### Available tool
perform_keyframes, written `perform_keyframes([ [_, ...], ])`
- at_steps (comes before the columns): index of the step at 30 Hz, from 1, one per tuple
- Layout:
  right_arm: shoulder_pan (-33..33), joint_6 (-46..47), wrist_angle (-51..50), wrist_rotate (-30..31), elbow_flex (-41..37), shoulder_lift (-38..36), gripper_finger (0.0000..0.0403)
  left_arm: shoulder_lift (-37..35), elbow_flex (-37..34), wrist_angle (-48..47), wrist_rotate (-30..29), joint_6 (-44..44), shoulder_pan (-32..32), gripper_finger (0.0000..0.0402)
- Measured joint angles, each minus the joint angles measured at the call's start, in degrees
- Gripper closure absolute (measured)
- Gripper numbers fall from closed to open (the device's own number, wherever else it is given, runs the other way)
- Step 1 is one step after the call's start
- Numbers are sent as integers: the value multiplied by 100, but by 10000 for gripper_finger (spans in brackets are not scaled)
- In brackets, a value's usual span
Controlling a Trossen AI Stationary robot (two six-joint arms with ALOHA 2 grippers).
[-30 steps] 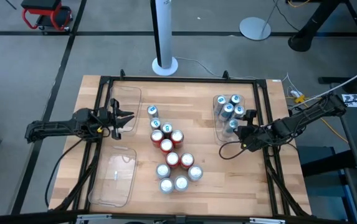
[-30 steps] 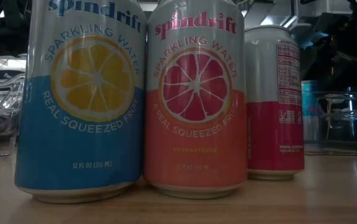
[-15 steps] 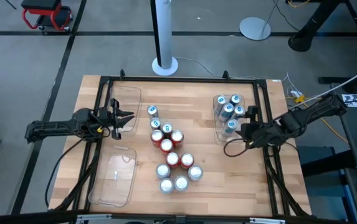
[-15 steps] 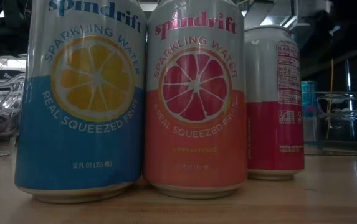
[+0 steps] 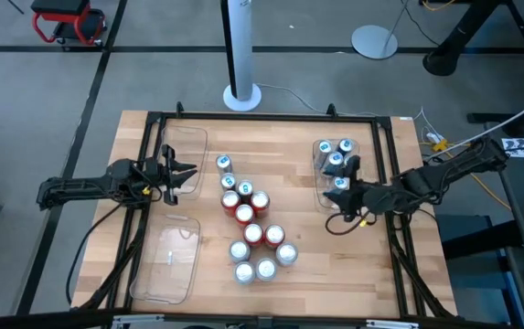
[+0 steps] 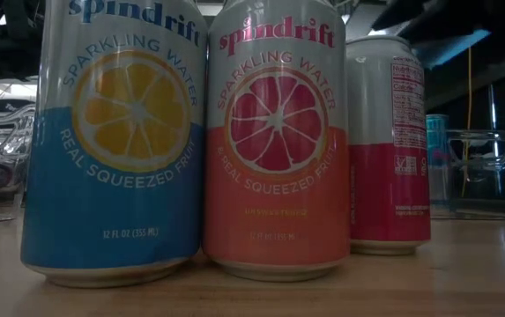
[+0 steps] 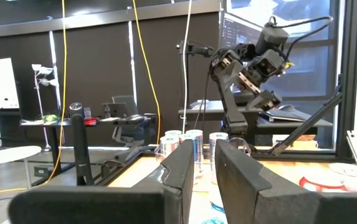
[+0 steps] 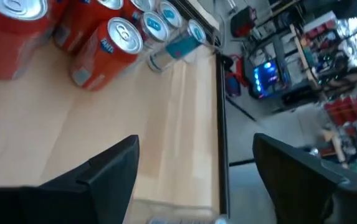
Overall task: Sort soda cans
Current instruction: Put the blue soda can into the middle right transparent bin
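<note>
Now right gripper (image 5: 348, 195) wide open beside tray (image 5: 320, 194) of cans (image 5: 335, 160); left gripper (image 5: 184, 174) nearly closed, empty.

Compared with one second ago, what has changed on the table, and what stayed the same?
The right gripper, jaws open and empty, has swung leftward beside the clear plastic tray of blue soda cans, toward the table's middle. It took hold of nothing. The left gripper, nearly shut, and the loose cluster of red and silver cans stayed as they were.

front soda cans (image 6: 111, 141) cropped above, tray cans' labels unreadable
</note>
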Motion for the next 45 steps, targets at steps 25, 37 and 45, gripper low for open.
perform_keyframes([
  [25, -2223, -1789, 3601, -3712, -7, 2158, 91, 2, 0, -3, 1, 106, 1, 343],
  [37, -2729, -773, 4715, -4714, 156, 3026, 91, 0, -1, 0, 1, 124, 2, 343],
  [45, -2729, -755, 4194, -4811, 1251, 3857, 91, 0, -1, 1, 0, 121, 1, 343],
])
